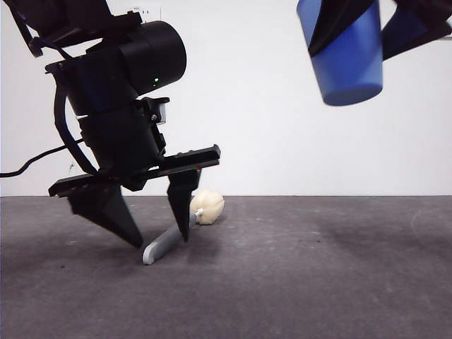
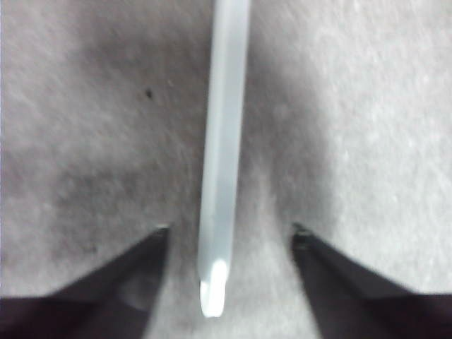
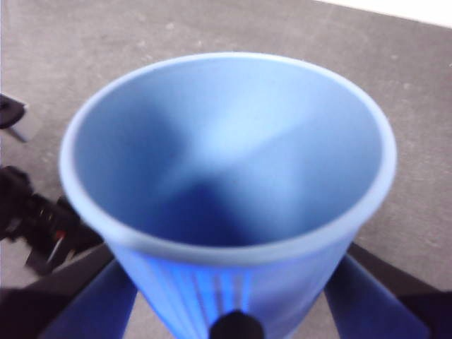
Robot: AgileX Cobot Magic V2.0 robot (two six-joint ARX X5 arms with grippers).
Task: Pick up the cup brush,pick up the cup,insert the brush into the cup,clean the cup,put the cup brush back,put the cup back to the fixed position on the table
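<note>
The left gripper (image 1: 161,240) stands low over the table (image 1: 318,282) with jaws spread wide, tips at or near the surface, straddling the grey handle of the brush (image 1: 169,242), which lies flat with its sponge head toward the wall. In the left wrist view the handle (image 2: 222,155) runs straight down the gap, clear of both jaws, so closing should catch it crosswise. The right gripper (image 1: 367,32) is clamped on the cup (image 1: 346,60), high above and well apart, mouth open to its wrist camera
</note>
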